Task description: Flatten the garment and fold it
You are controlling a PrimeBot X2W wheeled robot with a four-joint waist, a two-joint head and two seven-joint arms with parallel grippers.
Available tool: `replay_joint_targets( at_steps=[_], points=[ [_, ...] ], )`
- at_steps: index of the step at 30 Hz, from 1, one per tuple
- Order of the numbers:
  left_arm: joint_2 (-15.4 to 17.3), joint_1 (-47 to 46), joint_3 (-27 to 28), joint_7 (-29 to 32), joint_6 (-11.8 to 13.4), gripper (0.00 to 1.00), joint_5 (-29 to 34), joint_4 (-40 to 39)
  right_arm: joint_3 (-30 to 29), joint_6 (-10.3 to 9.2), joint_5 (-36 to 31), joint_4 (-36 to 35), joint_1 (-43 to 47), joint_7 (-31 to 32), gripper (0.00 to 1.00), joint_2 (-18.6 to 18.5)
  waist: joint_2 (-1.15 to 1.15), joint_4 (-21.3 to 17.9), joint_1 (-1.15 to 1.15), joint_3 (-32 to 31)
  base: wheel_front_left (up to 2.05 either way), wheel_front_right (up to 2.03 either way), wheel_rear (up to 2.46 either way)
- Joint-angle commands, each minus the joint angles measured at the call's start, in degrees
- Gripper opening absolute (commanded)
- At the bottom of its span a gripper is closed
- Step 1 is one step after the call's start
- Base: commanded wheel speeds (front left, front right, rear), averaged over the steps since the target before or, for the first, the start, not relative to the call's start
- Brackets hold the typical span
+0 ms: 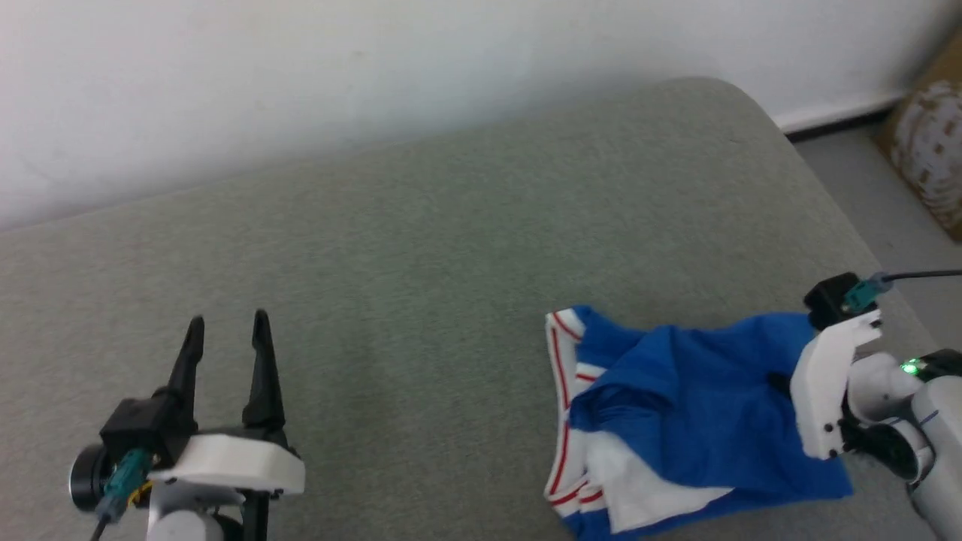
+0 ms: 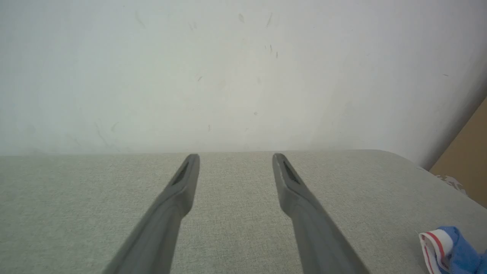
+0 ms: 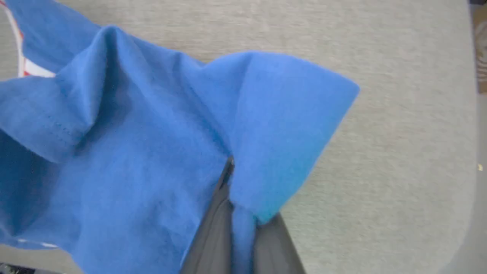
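The grey fabric surface (image 1: pixel 421 248) meets the white wall (image 1: pixel 301 75) at its far edge. Its right edge runs just beside my right wrist. Bare cloth lies open between my grippers. My left gripper (image 1: pixel 228 323) hovers with fingers parted, holding nothing, well apart from the jersey (image 1: pixel 699 406). The jersey lies crumpled at near right, and my right gripper (image 3: pixel 230 167) is clenched on a blue fold of it.

Crumpled garment (image 1: pixel 699 406) lies on grey-green padded surface (image 1: pixel 413 263).
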Motion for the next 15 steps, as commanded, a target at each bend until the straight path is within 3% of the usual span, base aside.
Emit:
replay_joint_targets(
  at_steps=[1, 7, 15],
  points=[
    [1.06, -2.33, -0.64, 0.67, 0.15, 1.00, 1.74, -0.87, 0.12, -0.05, -1.58, 1.91, -2.23, -1.42, 0.00, -1.27, 0.00, -8.26, 0.00, 7.44, 0.00, 0.00, 0.00],
    [3.07, -7.17, -2.27, 3.76, 0.11, 1.00, 4.49, -3.03, -0.62, -0.05, -4.38, 10.66, -7.26, -8.18, 0.00, -3.22, 0.00, -10.97, 0.00, 12.20, 0.00, 0.00, 0.00],
    [4.30, -11.59, -3.95, 6.63, 0.09, 1.00, 6.71, -5.57, -4.81, -0.05, -5.62, 22.48, -14.37, -23.96, 0.00, -2.59, 0.00, -9.62, 0.00, 17.26, 0.00, 0.00, 0.00]
  ],
)
